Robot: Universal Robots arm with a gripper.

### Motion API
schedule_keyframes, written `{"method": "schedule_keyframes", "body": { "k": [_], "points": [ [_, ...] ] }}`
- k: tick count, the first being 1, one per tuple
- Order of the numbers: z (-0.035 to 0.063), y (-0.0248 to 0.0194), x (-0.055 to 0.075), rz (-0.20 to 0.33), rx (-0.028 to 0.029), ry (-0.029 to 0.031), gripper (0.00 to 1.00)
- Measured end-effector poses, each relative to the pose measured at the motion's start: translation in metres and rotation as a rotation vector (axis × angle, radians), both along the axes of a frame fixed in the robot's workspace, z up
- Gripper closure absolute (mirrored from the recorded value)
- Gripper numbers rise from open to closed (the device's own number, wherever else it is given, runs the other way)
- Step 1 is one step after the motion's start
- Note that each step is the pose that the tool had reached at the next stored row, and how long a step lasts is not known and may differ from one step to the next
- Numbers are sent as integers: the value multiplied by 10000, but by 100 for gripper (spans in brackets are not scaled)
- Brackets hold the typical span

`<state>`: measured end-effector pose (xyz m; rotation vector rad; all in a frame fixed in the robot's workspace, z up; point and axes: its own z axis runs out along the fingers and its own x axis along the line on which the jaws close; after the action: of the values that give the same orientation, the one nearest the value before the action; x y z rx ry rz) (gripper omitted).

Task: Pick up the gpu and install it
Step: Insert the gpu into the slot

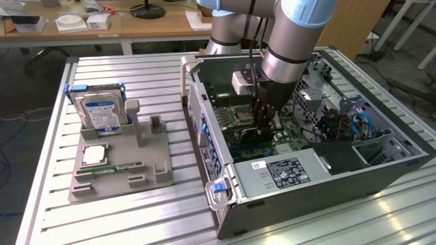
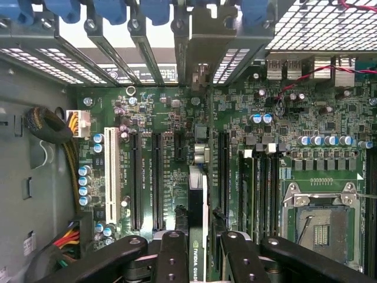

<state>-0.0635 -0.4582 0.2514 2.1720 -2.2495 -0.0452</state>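
Note:
The gpu (image 2: 198, 200) is seen edge-on in the wrist view, a thin card with a green logo strip. My gripper (image 2: 199, 244) is shut on it, black fingers (image 2: 171, 254) on either side. It stands over the green motherboard (image 2: 283, 130) among the long black expansion slots (image 2: 158, 177), in line with the rear bracket openings. In the exterior view my gripper (image 1: 262, 125) reaches down into the open computer case (image 1: 327, 196), with the dark gpu (image 1: 246, 137) at its tip, low over the board. Whether the card touches a slot is hidden.
Inside the case are the CPU socket (image 2: 321, 224), a power supply (image 1: 286, 171), and cables (image 1: 347, 125) at the exterior view's right. On the exterior view's left, a grey fixture (image 1: 119, 163) holds a hard drive (image 1: 101, 109) and a memory stick (image 1: 116, 167).

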Motion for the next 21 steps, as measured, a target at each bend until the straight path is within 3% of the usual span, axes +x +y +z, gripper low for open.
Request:
{"method": "schedule_keyframes", "body": {
  "k": [3,21],
  "points": [
    [22,0,0,1,-20,-1,74],
    [32,5,-36,88,-18,-39,74]
  ]
}}
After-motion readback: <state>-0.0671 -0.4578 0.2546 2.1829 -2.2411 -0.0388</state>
